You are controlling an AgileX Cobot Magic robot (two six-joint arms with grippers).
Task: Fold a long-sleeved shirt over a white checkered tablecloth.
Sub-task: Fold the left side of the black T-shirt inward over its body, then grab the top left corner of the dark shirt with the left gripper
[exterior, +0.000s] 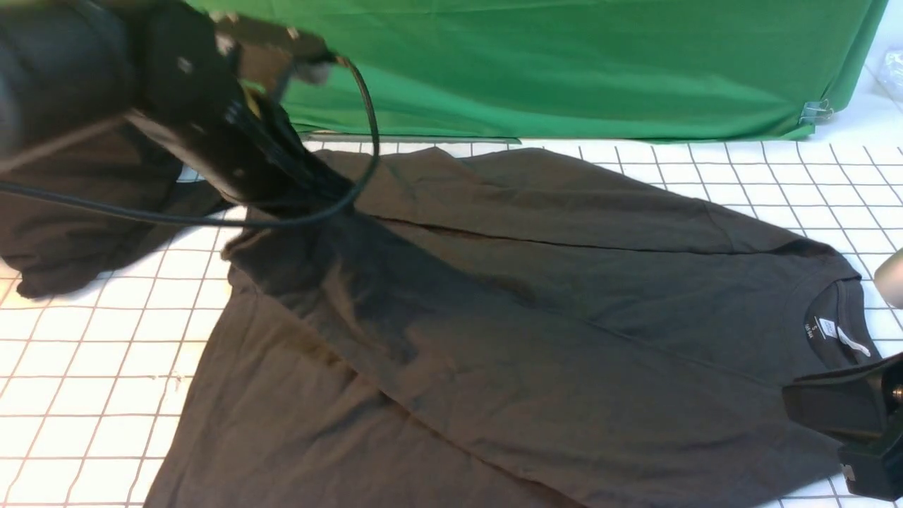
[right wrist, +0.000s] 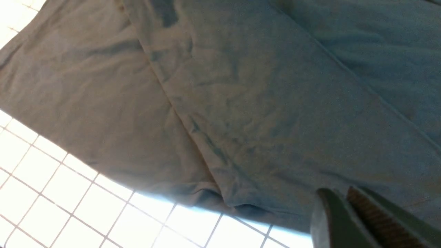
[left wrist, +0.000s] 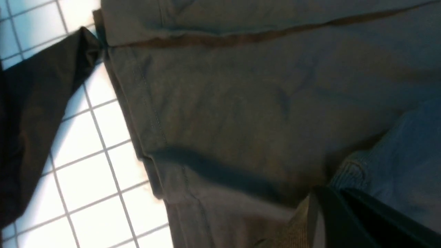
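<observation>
Spread wide across the white checkered tablecloth (exterior: 85, 381), filling the middle of the front view: the long-sleeved shirt (exterior: 494, 339), dark olive-black, mostly flat with shallow wrinkles. Collar (exterior: 822, 291) out at 3 o'clock, a white neck label (exterior: 829, 329) showing inside it; hem toward 9 o'clock. Across the body, a long straight fold edge from about 10 o'clock to the shoulder at 3 o'clock, and below it a sleeve laid slantwise over the chest. At 10 o'clock, raised above the shirt near its far hem corner, the left gripper (exterior: 310, 187), with a black cable (exterior: 368, 106) looping beside it. In the left wrist view, fingers pressed together and clamped on the sleeve's ribbed cuff (left wrist: 351, 168), ribbing touching them on both sides. At 4 o'clock of the front view, low at the frame edge just beside the collar, the right gripper (right wrist: 336, 194); seen from its wrist, fingers drawn nearly together with only a thin slit between, no cloth in it, poised well above the shirt near its edge. At 9 o'clock, touching the shirt's hem corner, a blacker garment heap (exterior: 63, 233). At 12 o'clock, behind the tablecloth, a green backdrop (exterior: 564, 63).
</observation>
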